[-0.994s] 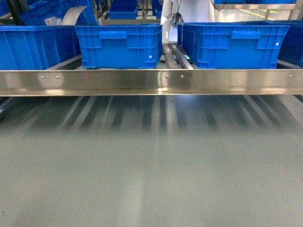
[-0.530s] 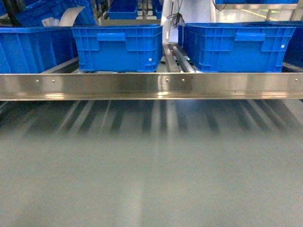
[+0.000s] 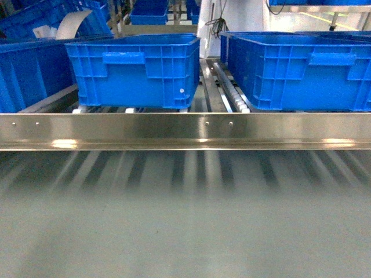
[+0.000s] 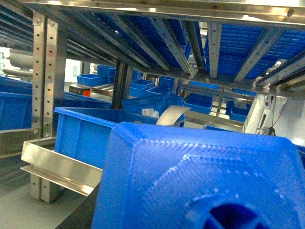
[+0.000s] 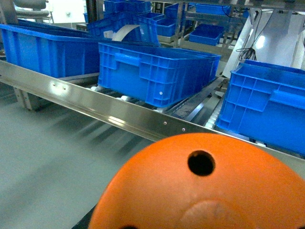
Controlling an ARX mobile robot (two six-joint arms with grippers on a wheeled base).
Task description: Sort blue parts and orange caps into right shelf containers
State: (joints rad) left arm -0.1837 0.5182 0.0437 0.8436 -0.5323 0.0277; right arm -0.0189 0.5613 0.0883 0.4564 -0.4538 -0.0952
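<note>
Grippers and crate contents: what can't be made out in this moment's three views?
- Left gripper: left wrist view, a blue part fills the foreground and hides the fingers.
- Right gripper: right wrist view, an orange cap covers the fingers; its lower part is cut off by the frame edge.
- Head view: neither arm appears.
- Blue crates on the shelf: head view, walls hide what is inside.

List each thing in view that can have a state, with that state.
Middle crate: upright on the shelf rollers, open-topped, inside hidden.
Right crate: upright on the shelf, open-topped, inside hidden.
Left crate: on the shelf, partly cut off by the frame edge.
Blue part: close under the left wrist camera, its grip hidden.
Orange cap: close under the right wrist camera, its grip hidden.
Shelf rail: level, bare.
</note>
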